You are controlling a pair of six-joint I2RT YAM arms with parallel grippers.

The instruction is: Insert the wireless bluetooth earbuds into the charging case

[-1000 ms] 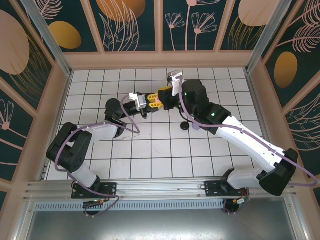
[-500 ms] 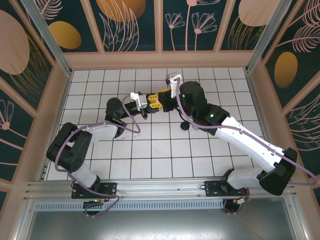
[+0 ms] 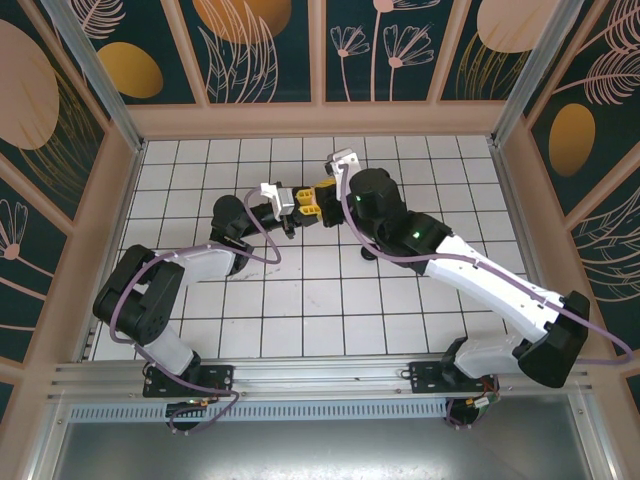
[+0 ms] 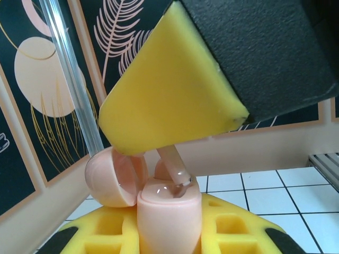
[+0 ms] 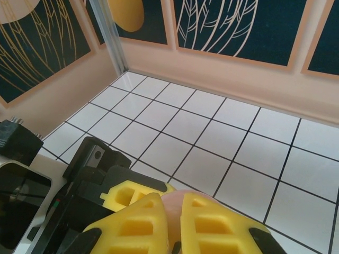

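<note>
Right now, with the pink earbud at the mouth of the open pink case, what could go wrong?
1. The pink earbud meets the pink charging case stem first and tilted, so it may jam on the rim instead of seating.
2. The right gripper has a finger close to the open lid; pushing down could knock it.
3. The left gripper holds the case above the tiled floor; a slip would drop it.
</note>
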